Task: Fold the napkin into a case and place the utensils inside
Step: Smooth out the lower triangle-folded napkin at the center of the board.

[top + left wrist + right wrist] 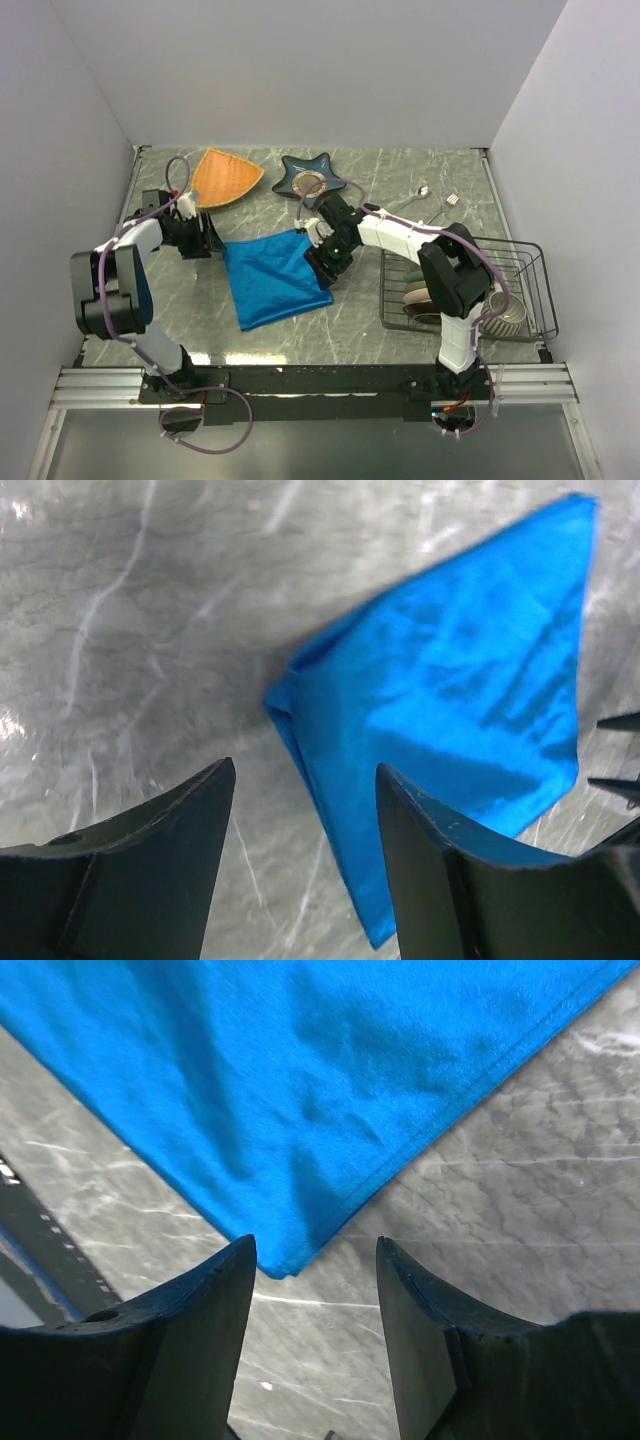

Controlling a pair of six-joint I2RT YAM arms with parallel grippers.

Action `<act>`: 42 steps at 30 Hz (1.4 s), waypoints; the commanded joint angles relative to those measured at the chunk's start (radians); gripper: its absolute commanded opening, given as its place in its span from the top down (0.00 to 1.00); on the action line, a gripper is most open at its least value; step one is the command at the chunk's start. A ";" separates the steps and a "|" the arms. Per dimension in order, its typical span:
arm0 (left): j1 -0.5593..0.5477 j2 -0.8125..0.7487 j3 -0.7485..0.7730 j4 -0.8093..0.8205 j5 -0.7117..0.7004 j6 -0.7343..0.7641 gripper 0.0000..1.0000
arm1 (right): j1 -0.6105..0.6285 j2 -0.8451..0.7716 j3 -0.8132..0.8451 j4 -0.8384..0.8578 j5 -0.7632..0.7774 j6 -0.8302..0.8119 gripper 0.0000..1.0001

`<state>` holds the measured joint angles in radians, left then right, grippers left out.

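Blue napkin [272, 280] is lying spread out, not yet a case — left gripper [305, 770] and right gripper [315, 1243] gaping empty, spoon [420, 192] and fork [450, 200] waiting apart.

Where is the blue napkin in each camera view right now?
Top view: the napkin lies near the centre of the picture.
Left wrist: the napkin fills the right half, one corner pointing left.
Right wrist: the napkin covers the top, one corner pointing down.
Shared landmark: the grey marble table beneath it.
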<state>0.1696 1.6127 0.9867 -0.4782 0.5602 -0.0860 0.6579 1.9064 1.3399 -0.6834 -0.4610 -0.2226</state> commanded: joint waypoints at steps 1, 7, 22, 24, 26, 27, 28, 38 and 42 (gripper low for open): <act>0.007 0.084 0.029 0.075 0.030 -0.086 0.36 | 0.005 0.028 -0.021 0.018 0.045 -0.037 0.41; 0.008 0.191 0.073 0.067 0.102 -0.081 0.40 | 0.005 0.045 -0.042 0.028 0.054 -0.035 0.41; 0.008 0.245 0.101 0.023 0.193 0.000 0.85 | 0.046 -0.075 0.042 0.048 -0.015 -0.047 0.40; 0.007 0.239 0.098 0.027 0.196 -0.008 0.85 | 0.104 -0.121 0.029 0.115 -0.005 -0.075 0.38; 0.008 0.239 0.092 0.027 0.211 -0.009 0.74 | 0.182 -0.167 0.005 0.175 0.042 -0.121 0.37; 0.008 0.234 0.089 0.032 0.214 -0.012 0.63 | 0.207 -0.179 -0.020 0.241 0.054 -0.136 0.37; 0.008 0.236 0.081 0.035 0.214 -0.015 0.59 | 0.238 -0.188 -0.030 0.270 0.073 -0.147 0.37; 0.039 0.245 0.064 0.039 0.181 -0.044 0.46 | 0.483 -0.069 0.031 0.420 0.114 -0.274 0.46; 0.042 0.248 0.061 0.035 0.193 -0.043 0.44 | 0.525 -0.021 0.030 0.450 0.150 -0.314 0.46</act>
<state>0.2031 1.8652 1.0660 -0.4458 0.7689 -0.1295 1.1545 1.8492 1.3357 -0.3065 -0.3614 -0.4660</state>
